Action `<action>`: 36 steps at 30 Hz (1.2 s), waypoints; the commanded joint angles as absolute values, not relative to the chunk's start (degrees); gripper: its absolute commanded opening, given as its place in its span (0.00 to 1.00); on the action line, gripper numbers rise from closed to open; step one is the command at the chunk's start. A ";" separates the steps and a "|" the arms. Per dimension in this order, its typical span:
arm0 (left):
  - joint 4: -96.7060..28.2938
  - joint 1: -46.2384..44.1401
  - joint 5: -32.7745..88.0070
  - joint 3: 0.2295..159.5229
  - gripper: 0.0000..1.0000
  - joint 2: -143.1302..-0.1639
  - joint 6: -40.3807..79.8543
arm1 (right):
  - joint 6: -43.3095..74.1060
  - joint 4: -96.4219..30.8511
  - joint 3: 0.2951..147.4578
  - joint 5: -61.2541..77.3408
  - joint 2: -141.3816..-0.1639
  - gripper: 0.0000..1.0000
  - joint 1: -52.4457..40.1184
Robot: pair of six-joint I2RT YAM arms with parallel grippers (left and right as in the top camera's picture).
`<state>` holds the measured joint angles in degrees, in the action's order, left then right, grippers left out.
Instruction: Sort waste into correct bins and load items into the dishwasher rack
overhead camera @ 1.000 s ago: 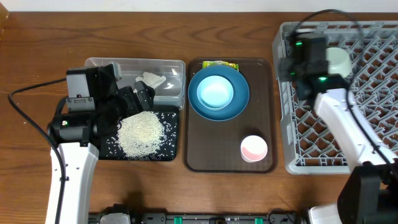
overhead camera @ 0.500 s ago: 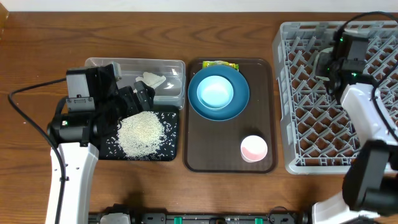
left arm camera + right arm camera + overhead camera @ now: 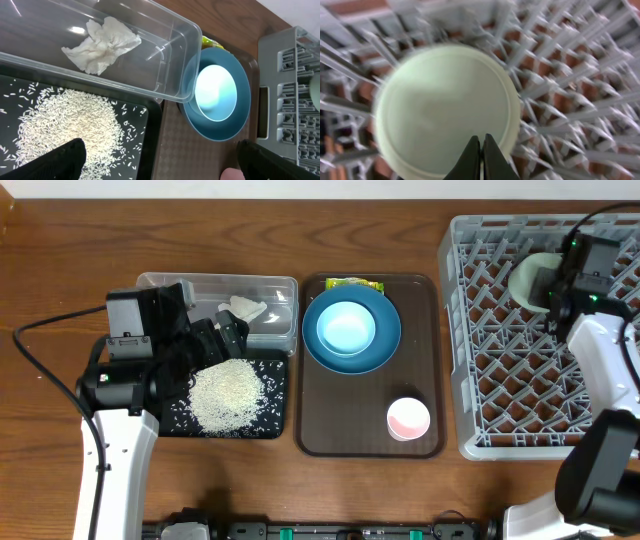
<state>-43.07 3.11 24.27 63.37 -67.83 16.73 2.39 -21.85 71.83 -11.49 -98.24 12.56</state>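
One item, the pale mint-white bowl, is in the dishwasher rack's far corner, not held by the closed right gripper. Loose rice lies in the black tray, tissue in the clear tub; the left gripper gapes empty. Unsorted: wrapper, blue plate, light-blue bowl, pink cup.

Table: warm brown wood with streaky grain. Rack: I see a grey lattice, red-brown showing through the gaps. Mint bowl: pale green-white, plain, blurred on my right wrist feed. Serving tray: dark brown. Plate: deep blue. Small bowl: light blue, almost white at its centre. Cup: soft pink. Wrapper: yellow-green print, too small for me to read. Tub: clear. Tissue: white. Black tray: speckled with white rice.
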 commanded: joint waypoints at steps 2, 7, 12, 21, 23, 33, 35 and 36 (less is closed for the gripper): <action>-43.03 3.16 24.84 63.99 0.98 -68.16 16.62 | 3.16 -23.59 70.65 -14.74 -94.48 0.05 13.41; -43.03 3.16 24.84 63.99 0.98 -68.16 16.62 | 3.16 -26.24 70.65 -12.75 -87.55 0.07 12.58; -43.03 3.16 24.84 63.99 0.98 -68.16 16.62 | 3.11 -25.96 70.65 -0.93 -82.24 0.18 11.62; -43.03 3.16 24.84 63.99 0.98 -68.16 16.62 | 3.14 -25.06 70.65 6.24 -80.75 0.16 10.35; -43.03 3.16 24.84 63.99 0.98 -68.16 16.62 | 3.11 -25.93 70.65 9.91 -81.10 0.13 9.65; -43.03 3.16 24.84 63.99 0.98 -68.16 16.62 | 2.04 -26.48 70.54 23.42 -84.84 0.21 -2.70; -43.03 3.16 24.84 63.99 0.98 -68.16 16.62 | -0.49 -25.47 70.54 23.38 -86.19 0.27 -6.85; -43.03 3.16 24.84 63.99 0.98 -68.16 16.62 | -2.07 -24.91 70.54 23.38 -86.98 0.30 -8.97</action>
